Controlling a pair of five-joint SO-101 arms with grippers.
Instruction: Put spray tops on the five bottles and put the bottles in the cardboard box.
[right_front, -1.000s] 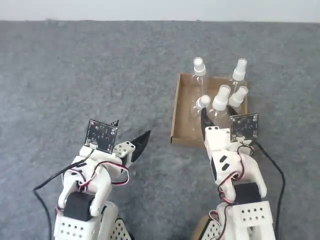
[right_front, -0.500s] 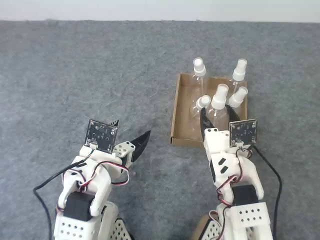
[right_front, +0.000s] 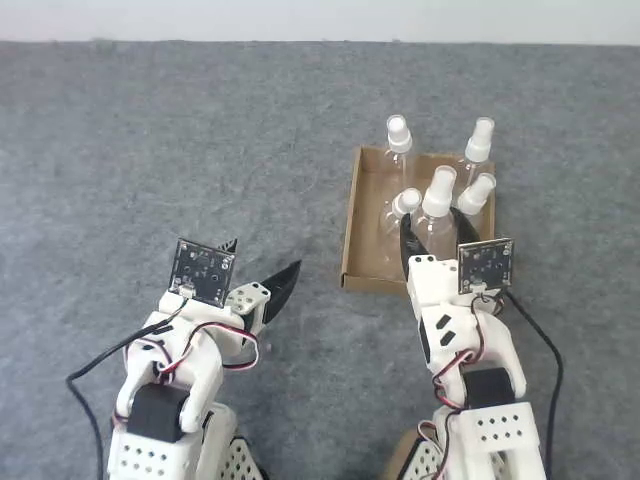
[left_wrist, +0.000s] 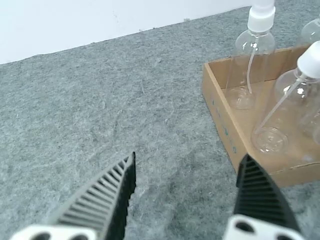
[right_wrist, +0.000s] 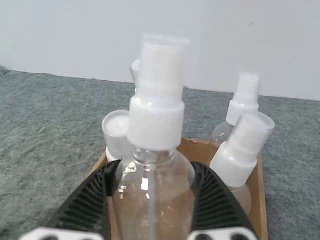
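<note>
A shallow cardboard box (right_front: 350, 220) sits ahead of the right arm. Five clear bottles with white spray tops are in or over it. Two stand at the far end (right_front: 398, 132) (right_front: 481, 138), and two nearer ones (right_front: 406, 204) (right_front: 479, 190) flank the middle bottle (right_front: 440, 190). My right gripper (right_front: 432, 225) is shut on that middle bottle (right_wrist: 157, 100), one black finger on each side of its body. I cannot tell whether its base touches the box floor. My left gripper (right_front: 265, 255) stands open over the carpet, left of the box (left_wrist: 225, 125), with nothing between its fingers.
Grey carpet covers the table, bare to the left of and beyond the box. A pale wall runs along the far edge. The bottles stand close together around the held one (right_wrist: 240, 145) (right_wrist: 118, 130).
The right gripper and its bottle have hardly moved. The left arm has not moved.
</note>
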